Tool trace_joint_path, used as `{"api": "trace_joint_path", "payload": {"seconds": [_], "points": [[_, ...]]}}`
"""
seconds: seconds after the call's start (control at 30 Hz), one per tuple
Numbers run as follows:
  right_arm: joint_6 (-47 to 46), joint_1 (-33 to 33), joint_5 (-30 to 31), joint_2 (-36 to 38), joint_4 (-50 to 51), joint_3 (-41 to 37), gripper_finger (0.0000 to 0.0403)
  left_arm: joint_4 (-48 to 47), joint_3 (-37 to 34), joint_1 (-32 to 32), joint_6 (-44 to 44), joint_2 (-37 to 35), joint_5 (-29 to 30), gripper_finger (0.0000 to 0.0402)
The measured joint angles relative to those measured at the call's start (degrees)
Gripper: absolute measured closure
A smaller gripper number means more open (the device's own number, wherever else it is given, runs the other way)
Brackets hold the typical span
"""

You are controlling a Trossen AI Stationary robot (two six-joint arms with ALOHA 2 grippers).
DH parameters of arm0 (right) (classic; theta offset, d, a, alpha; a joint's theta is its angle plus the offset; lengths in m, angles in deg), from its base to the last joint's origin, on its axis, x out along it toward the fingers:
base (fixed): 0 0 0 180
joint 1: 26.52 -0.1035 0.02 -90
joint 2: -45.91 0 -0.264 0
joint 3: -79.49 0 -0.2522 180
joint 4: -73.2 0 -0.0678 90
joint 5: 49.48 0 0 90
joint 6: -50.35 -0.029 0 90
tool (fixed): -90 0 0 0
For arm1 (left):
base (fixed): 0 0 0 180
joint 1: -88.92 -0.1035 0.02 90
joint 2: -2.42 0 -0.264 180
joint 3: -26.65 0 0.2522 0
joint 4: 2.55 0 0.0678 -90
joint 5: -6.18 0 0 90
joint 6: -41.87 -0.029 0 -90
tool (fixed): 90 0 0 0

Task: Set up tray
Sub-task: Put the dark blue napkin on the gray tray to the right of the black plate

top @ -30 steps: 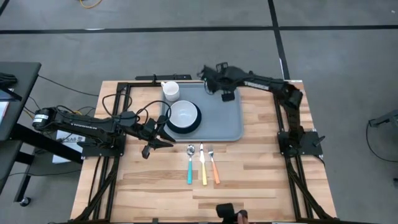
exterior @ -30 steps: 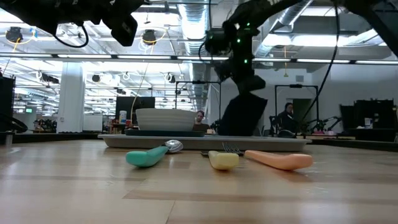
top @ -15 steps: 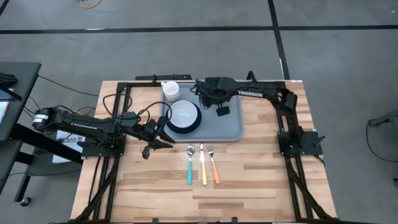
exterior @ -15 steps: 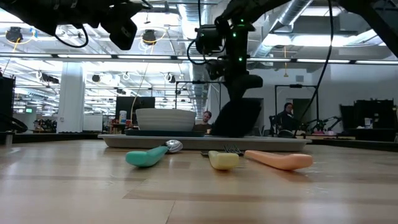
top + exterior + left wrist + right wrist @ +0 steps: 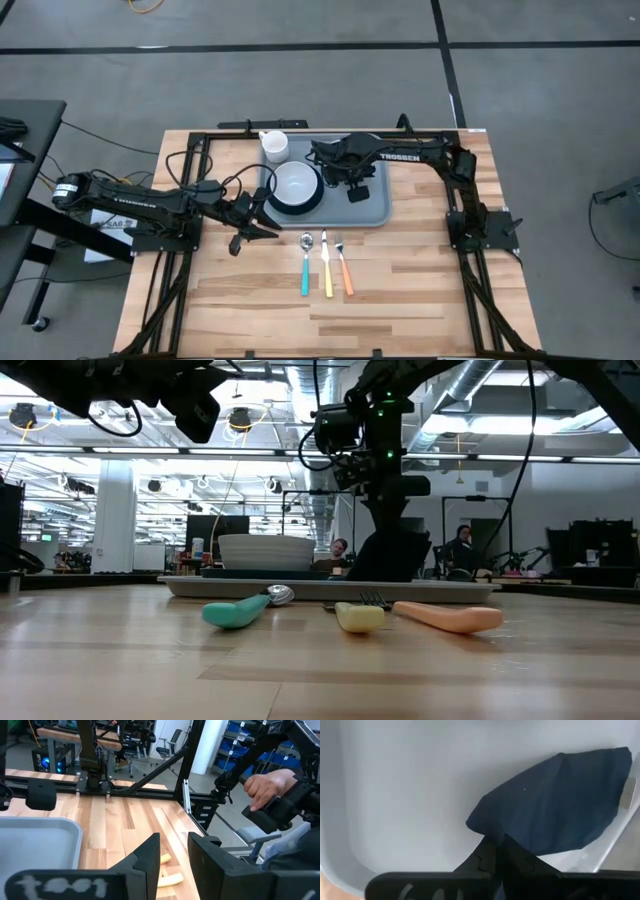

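Tray: the tray (image 5: pixel 372 205), a wide grey-blue plastic rectangle with rounded corners and a raised rim, lies flat on the far middle of the table (image 5: pixel 400 290); the low view shows its rim as a thin pale band (image 5: pixel 440 589).
Tray floor: smooth and matte; the right half is bare apart from the napkin, the left half is taken by the plate and cup.
Napkin: a dark navy folded cloth (image 5: pixel 560 805), soft with creased edges, hangs by one corner with its lower end on the tray floor near a rounded corner of the rim (image 5: pixel 385 558).
Right gripper: the right gripper (image 5: pixel 494 851) reaches in over the tray, fingers pressed together, pinching the napkin's corner.
Plate and bowl: a dark navy round plate (image 5: pixel 296 207) at the tray's left end carries a white, smooth bowl (image 5: pixel 295 183).
Cup: a white cup (image 5: pixel 275 146) stands in the tray's far-left corner.
Cutlery: three utensils lie side by side on the wood just off the tray's near edge, with teal (image 5: pixel 306 275), yellow (image 5: pixel 327 276) and orange (image 5: pixel 346 277) rounded handles.
Left gripper: the left gripper (image 5: pixel 172 857) hovers off the tray's left end, fingers a little apart, holding nothing.
Open room: bare plank wood in front of the cutlery and on the table's right.
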Motion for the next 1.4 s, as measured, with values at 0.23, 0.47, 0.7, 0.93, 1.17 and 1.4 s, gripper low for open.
{"api": "trace_joint_path", "payload": {"seconds": [0.23, 0.47, 0.7, 0.93, 1.17, 1.4], "points": [[-4.84, -0.27, -2.43, -0.01, -0.14, 0.02, 0.0403, -0.19, 0.0, 0.0, 0.02, 0.0, 0.01, 0.0315], [-14.39, -0.02, -4.7, -0.01, -0.09, 0.02, 0.0403, -0.23, 0.0, 0.0, 0.03, 0.0, 0.01, 0.0315], [-24.98, 1.6, -4.44, -0.01, 2.25, 0.02, 0.0403, -0.61, 0.0, 0.0, 0.04, 0.0, 0.0, 0.0315], [-31.6, 0.99, -6.34, -1.29, 0.13, 0.22, 0.0403, -0.58, 0.0, 0.0, 0.07, 0.0, 0.01, 0.0315], [-30.78, -0.08, -7.39, -8.27, -1.91, -0.07, 0.0403, -0.45, 0.0, 0.0, 0.07, 0.0, 0.02, 0.0315], [-30.3, 0.37, -7.03, -10.33, -3.24, 0.07, 0.0403, -0.93, 0.0, -0.07, 0.04, 0.0, 0.06, 0.0315]]}}
